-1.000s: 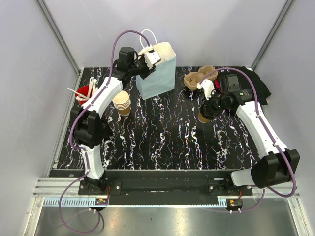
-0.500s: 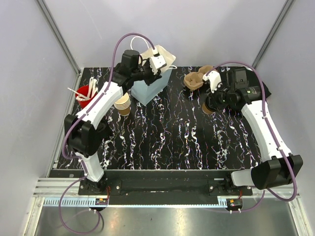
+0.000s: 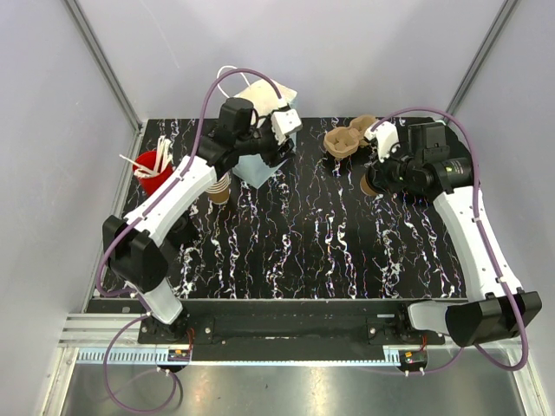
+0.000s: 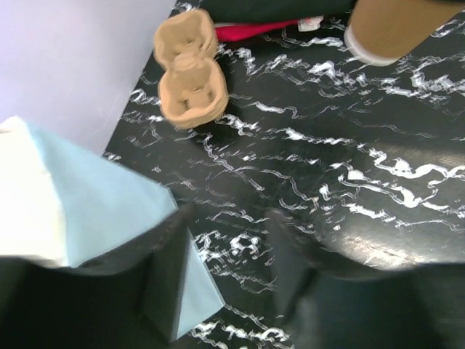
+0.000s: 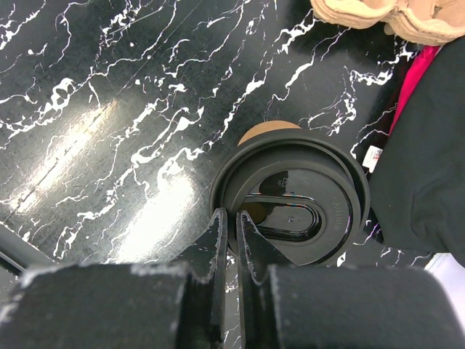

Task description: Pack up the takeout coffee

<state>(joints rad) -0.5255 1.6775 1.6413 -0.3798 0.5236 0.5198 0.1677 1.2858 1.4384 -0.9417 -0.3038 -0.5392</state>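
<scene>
The right gripper (image 5: 234,217) has its two fingers brought almost together, pinching the near edge of the black lid (image 5: 290,196) between them. That lid sits on the takeout coffee (image 5: 263,133), whose tan side shows only as a sliver past the lid's far-left edge, so the cup looks a little tipped. From where the cameras stand I can't say whether its base rests on the table (image 3: 295,234) or hangs just off it. The cup is at the far right of the marbled black top, just near of the brown pulp carrier (image 3: 347,139) and just left of a heap of black cloth (image 5: 429,153) with a strip of pink (image 5: 418,80) showing at its edge.

Across the table, far and left of centre, the left gripper (image 4: 229,218) has its jaws held apart, with bare table showing through the gap. Its left finger (image 4: 168,280) lies against the wall of the pale blue paper bag (image 4: 109,211), whose white inside (image 4: 22,196) shows at the edge of the wrist view. Whether the bag hangs on that finger I can't tell. From above, the bag is mostly hidden behind the arm.

Just near and left of the bag stands a stack of tan cups (image 3: 218,186), and further left a red cup (image 3: 152,165) with white sticks in it.
</scene>
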